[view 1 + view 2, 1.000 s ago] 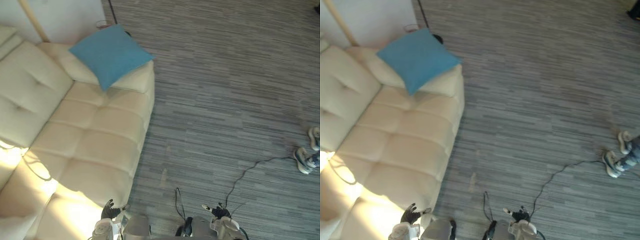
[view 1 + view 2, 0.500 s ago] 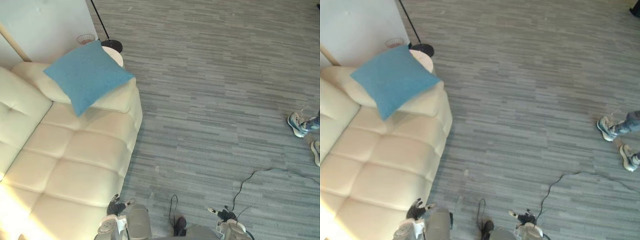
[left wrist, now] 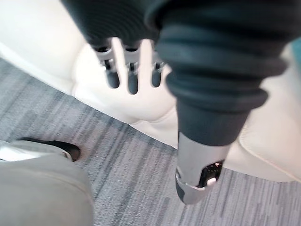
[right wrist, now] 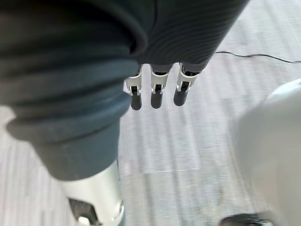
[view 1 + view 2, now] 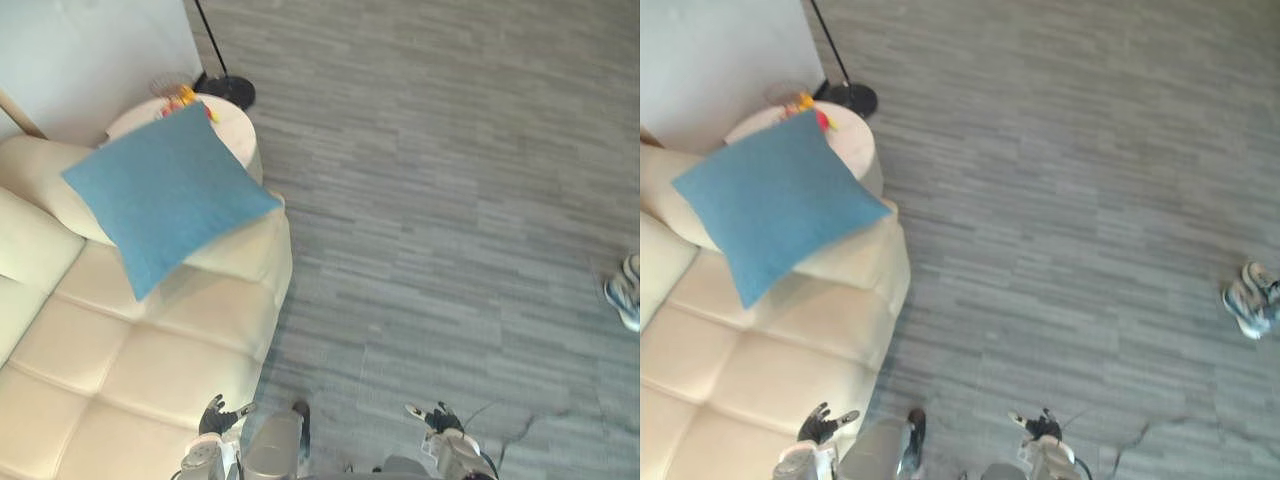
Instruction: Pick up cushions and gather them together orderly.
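**Status.** The blue cushion (image 5: 165, 195) lies tilted across the arm at the far end of the sofa (image 5: 150, 350). One corner hangs over the seat and another reaches the arm's outer edge. Its far corner overlaps the near rim of a round counter (image 5: 235, 125). The left hand (image 5: 215, 418) hangs low beside the sofa's near front corner, and its fingers (image 3: 132, 77) are straight and released, holding nothing. The right hand (image 5: 438, 417) hangs over bare floor (image 5: 450, 200), its fingers (image 4: 157, 94) likewise released and empty. Both hands are well apart from the cushion.

**Hazards.**
- In my judgement the left hand is close enough to the sofa's front edge to catch on the upholstery as it lifts.
- Some small red and yellow items (image 5: 185, 97), too small to identify, sit on the counter just beyond the cushion's far corner. A cushion dragged rather than lifted could sweep them off.
- A one-handed grip on a corner would probably let the cushion swing and slip off the arm's outer edge to the floor.
- A lamp base (image 5: 228, 90) stands just behind the counter, and an overreach could knock it.

**Clearance.** The floor along the sofa's front edge is open, which gives a free approach to the arm. A person's shoe (image 5: 625, 300) shows at the floor's right edge, well apart. The wall (image 5: 90, 50) closes off the far-left corner.
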Available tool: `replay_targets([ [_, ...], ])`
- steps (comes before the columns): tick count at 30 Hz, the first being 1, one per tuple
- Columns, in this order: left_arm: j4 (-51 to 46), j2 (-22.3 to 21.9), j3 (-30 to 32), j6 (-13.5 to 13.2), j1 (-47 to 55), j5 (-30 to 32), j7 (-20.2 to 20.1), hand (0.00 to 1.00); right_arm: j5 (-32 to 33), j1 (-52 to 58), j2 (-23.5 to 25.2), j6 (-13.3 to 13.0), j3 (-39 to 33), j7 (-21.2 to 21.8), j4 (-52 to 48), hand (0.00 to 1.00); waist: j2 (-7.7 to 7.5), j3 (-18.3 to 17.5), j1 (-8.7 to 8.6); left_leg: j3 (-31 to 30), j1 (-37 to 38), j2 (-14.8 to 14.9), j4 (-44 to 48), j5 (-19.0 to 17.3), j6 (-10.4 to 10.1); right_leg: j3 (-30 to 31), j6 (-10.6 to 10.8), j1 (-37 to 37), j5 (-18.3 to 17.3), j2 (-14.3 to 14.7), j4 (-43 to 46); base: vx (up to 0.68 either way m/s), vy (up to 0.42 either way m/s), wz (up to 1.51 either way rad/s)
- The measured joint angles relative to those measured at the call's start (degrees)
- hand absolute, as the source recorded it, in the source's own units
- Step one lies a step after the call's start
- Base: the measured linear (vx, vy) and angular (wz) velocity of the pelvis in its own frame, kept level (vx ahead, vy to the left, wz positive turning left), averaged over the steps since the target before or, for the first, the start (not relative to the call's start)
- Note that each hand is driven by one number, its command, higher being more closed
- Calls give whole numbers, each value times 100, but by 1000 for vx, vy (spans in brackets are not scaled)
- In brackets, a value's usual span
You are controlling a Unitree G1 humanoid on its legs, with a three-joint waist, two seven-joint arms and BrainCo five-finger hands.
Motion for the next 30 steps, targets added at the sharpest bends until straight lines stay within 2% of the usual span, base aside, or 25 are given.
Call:
replay_targets([
  [1,-5,-20,-2,0,-21,0,0,0,0,-14,0,-1,0,0,-5,0,2,-1,-29,-88,76,18,-49,-5,-6,-28,-17,-130,-14,27,-282,412,-113,84],
  [2,-21,-88,-4,-2,-72,0,1,0,10,-32,-4,-9,-2,-2,-28,0,44,-14,-72,-269,204,114,-145,-72,-61,133,-38,-402,49,208,-1099,381,-205,78],
  [3,-45,-131,-4,-3,-118,1,0,0,21,-31,5,-10,-2,-2,-34,0,78,-18,-91,-435,305,219,-185,-217,-138,481,-33,-604,249,450,-1921,457,-265,77],
  [4,-43,-153,-5,-2,-134,1,0,0,25,-24,16,-10,-2,-2,-32,0,80,-15,-96,-511,358,256,-183,-294,-193,674,-35,-684,384,537,-2265,474,-335,68],
  [5,-39,-167,-4,-2,-126,1,1,0,35,5,33,-8,-3,-3,-27,0,45,-24,-117,-648,459,287,-168,-453,-286,1122,-28,-762,776,681,-2940,398,-363,81],
  [6,-28,-169,6,0,-59,3,4,0,44,76,29,-8,-12,-3,-29,0,-6,-60,-187,-866,550,277,-48,-696,-395,1444,59,-710,1358,735,-3109,416,-395,89],
  [7,-16,-202,9,-1,-40,2,6,0,89,89,21,-17,-75,2,-55,0,17,-89,-221,-1003,574,298,27,-809,-453,1507,-121,-695,1482,809,-2976,409,-381,79],
  [8,17,-352,21,-4,21,1,4,0,103,108,-4,-14,-254,-3,-93,0,232,-212,-236,-1181,574,491,133,-850,-487,1316,-259,-737,1143,935,-2691,423,-327,66],
  [9,16,-460,60,-5,70,1,3,0,113,106,-21,-20,-292,-2,-188,0,375,-290,-238,-1283,428,607,348,-826,-527,1060,-370,-717,954,961,-2585,404,-294,55],
  [11,12,-565,177,-7,77,1,6,0,135,113,-10,-21,-294,-3,-217,0,425,-318,-257,-1282,250,662,682,-776,-615,864,-465,-650,853,960,-2540,379,-273,79],
  [12,-50,-639,353,-13,45,-3,0,0,164,171,22,-18,-293,-2,-331,0,469,-304,-340,-1092,-337,785,1980,-555,-960,434,-596,-313,651,932,-2612,355,-250,125],
  [13,-78,-642,400,-13,40,-2,-1,0,263,191,58,-18,-274,-9,-424,0,445,-272,-312,-796,-654,945,2626,-437,-1039,226,-694,-37,581,944,-2714,330,-208,138],
  [14,-124,-605,400,-21,46,-3,-1,0,313,223,89,-31,-223,-6,-443,0,380,-226,-279,-322,-863,1164,3136,-461,-1003,67,-778,306,522,980,-2869,346,-197,110],
  [15,-173,-523,332,-27,40,-2,-6,0,370,242,135,-59,-234,-4,-439,0,282,-200,-227,379,-1120,1345,3295,-568,-810,-263,-802,769,508,925,-3149,327,-176,92],
  [17,-210,-479,183,-38,27,-2,-3,0,389,208,90,-116,-233,-4,-436,0,253,-231,-181,869,-1314,1345,2873,-606,-737,-464,-796,981,512,866,-3372,238,-82,73],
  [18,-204,-480,83,-40,10,1,-7,0,390,194,11,-138,-232,0,-439,0,312,-264,-157,1244,-1471,1332,2144,-418,-594,-722,-756,1102,526,830,-3487,228,-11,85],
  [19,-185,-485,-49,-41,-1,4,-6,0,391,203,-42,-145,-246,-3,-432,0,393,-276,-161,1641,-1553,1353,1339,328,-438,-928,-616,1176,498,824,-3530,227,18,81],
  [20,-174,-480,-56,-39,-8,7,-7,0,392,211,-57,-147,-254,-3,-429,0,410,-280,-170,1772,-1610,1350,1203,416,-420,-1012,-568,1199,471,824,-3534,228,87,107],
  [21,-83,-439,-119,-36,-97,8,-10,0,401,211,-45,-142,-276,-4,-420,0,366,-274,-175,2045,-1567,1220,1021,469,-345,-1211,-466,1282,446,704,-3591,264,137,107],
  [22,-69,-331,-225,-33,-120,9,-6,0,422,240,17,-138,-290,-4,-409,0,249,-257,-155,2245,-1542,1108,864,505,-290,-1332,-401,1296,447,622,-3645,249,145,100],
  [24,-9,-249,-257,-20,-131,4,-6,0,499,176,72,-131,-283,4,-408,0,158,-271,-77,2125,-1534,921,748,508,-284,-1360,-330,1365,481,570,-3729,151,93,51],
  [26,28,-249,-263,-21,-127,2,-11,0,496,134,55,-134,-283,9,-407,0,132,-260,-62,2008,-1320,726,543,540,-233,-1396,-270,1538,505,455,-3671,133,65,44],
  [28,107,-238,-261,-26,-117,4,-14,0,496,134,43,-138,-260,14,-403,0,121,-264,-64,1853,-998,520,275,513,-203,-1459,-104,1557,409,204,-3017,121,57,48],
  [29,167,-245,-268,-16,-101,4,-18,0,492,141,46,-138,-233,24,-405,0,163,-287,-97,1655,-782,444,43,452,-126,-1324,-95,1280,401,-16,-2074,50,28,60],
  [30,168,-230,-320,-10,-93,6,-25,0,493,148,97,-136,-218,53,-402,0,125,-291,-168,1481,-683,378,-78,435,-109,-889,-79,840,288,-160,-1178,44,12,67],
])
